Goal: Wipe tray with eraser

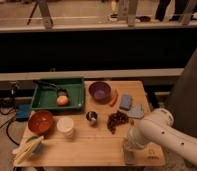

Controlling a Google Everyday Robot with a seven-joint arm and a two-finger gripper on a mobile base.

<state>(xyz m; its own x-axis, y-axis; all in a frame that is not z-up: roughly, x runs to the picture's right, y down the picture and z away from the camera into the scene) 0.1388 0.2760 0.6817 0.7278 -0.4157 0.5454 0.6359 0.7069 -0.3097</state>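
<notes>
The green tray [42, 96] sits at the table's back left, with an orange fruit [62, 100] and a small dark object [62, 92] inside it. A blue rectangular block [125, 102], likely the eraser, lies at the right, with a grey block [136, 111] beside it. My gripper [129, 151] points down at the table's front right edge, in front of the blocks and far from the tray. My white arm [159, 131] comes in from the right.
A purple bowl [99, 91], an orange-red stick [114, 97], dark grapes [117, 120], a metal cup [91, 117], a white cup [65, 126], a red bowl [40, 121] and a bowl with yellow items [28, 147] are spread over the wooden table [92, 147]. A dark counter runs behind.
</notes>
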